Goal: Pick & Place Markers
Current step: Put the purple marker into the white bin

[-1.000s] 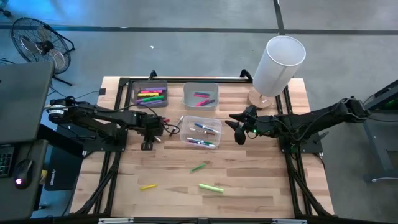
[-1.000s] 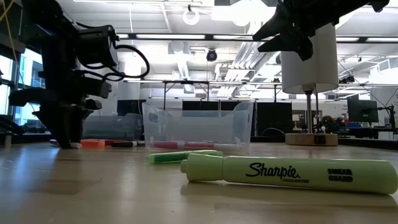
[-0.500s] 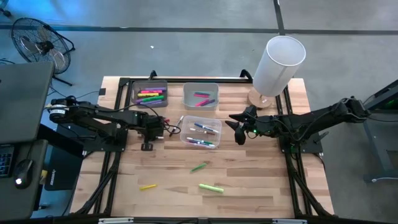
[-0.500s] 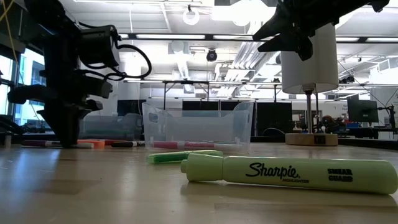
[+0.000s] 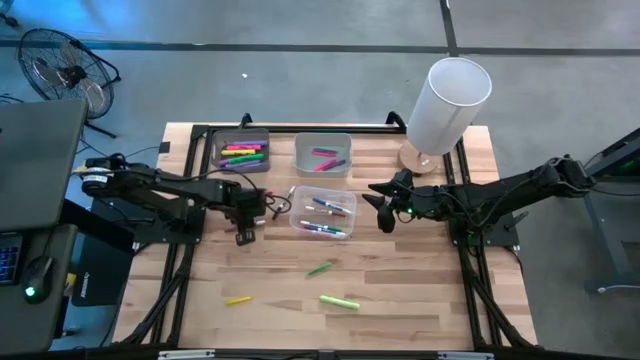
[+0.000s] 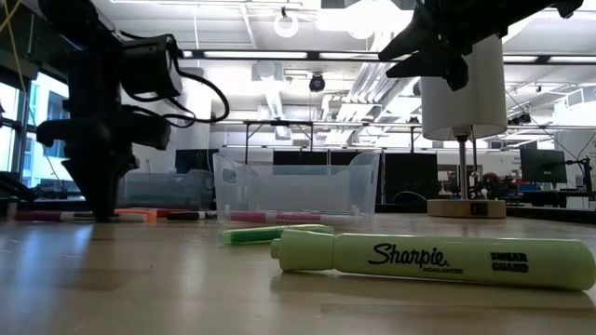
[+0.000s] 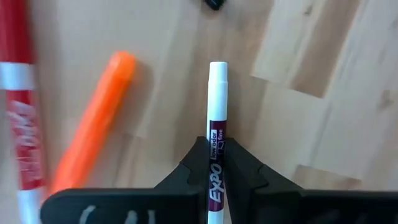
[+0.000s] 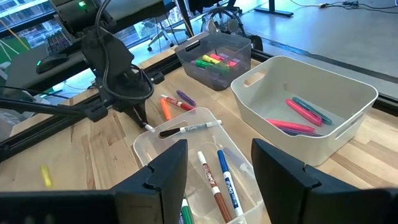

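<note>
The left arm's fingers (image 7: 216, 163) are closed on a white-barrelled marker (image 7: 216, 118) low over the wooden counter (image 5: 400, 300), just left of the clear bin (image 5: 325, 215). An orange marker (image 7: 93, 118) and a red marker (image 7: 15, 112) lie close beside it. To do this step well, lift straight up before swinging toward a bin, so the neighbours are not dragged along. The right arm's fingers (image 8: 214, 165) wait partly open above the clear bin's right side. The held marker's lower end is hidden between the fingers, and whether it has left the counter is hard to judge.
</note>
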Controlling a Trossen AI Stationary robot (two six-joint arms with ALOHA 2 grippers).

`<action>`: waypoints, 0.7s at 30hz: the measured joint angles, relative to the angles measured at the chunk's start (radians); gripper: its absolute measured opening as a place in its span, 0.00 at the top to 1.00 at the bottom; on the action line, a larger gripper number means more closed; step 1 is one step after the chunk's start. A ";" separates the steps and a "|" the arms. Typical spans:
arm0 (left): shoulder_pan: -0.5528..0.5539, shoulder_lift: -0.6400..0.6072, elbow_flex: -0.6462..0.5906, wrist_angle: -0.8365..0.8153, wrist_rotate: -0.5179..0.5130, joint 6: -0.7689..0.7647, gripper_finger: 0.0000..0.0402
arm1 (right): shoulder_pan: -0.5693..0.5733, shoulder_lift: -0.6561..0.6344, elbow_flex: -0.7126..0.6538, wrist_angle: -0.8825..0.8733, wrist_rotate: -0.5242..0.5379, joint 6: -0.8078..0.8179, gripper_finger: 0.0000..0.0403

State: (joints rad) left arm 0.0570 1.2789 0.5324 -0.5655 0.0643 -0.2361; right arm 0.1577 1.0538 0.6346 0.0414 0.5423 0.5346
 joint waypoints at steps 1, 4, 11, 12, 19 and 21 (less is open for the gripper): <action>0.000 0.002 0.012 -0.010 0.016 -0.008 0.96 | 0.000 0.000 0.000 0.000 0.000 0.000 0.58; -0.003 0.004 0.064 -0.077 0.069 -0.017 0.96 | 0.000 0.000 0.000 0.000 0.002 -0.011 0.58; -0.001 0.002 0.237 -0.237 0.059 -0.006 0.96 | 0.000 0.000 0.000 0.000 0.003 -0.011 0.58; -0.001 0.002 0.267 -0.251 0.053 -0.001 0.96 | 0.000 0.000 0.000 0.000 0.003 -0.011 0.58; 0.001 0.021 0.502 -0.278 -0.053 0.129 0.96 | 0.000 0.000 0.000 0.000 0.003 -0.003 0.58; 0.001 0.050 0.565 -0.268 -0.079 0.201 0.97 | 0.000 0.000 0.000 0.000 0.003 0.006 0.58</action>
State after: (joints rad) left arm 0.0583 1.3293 1.0978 -0.8331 -0.0150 -0.0353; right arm 0.1577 1.0538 0.6346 0.0414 0.5457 0.5401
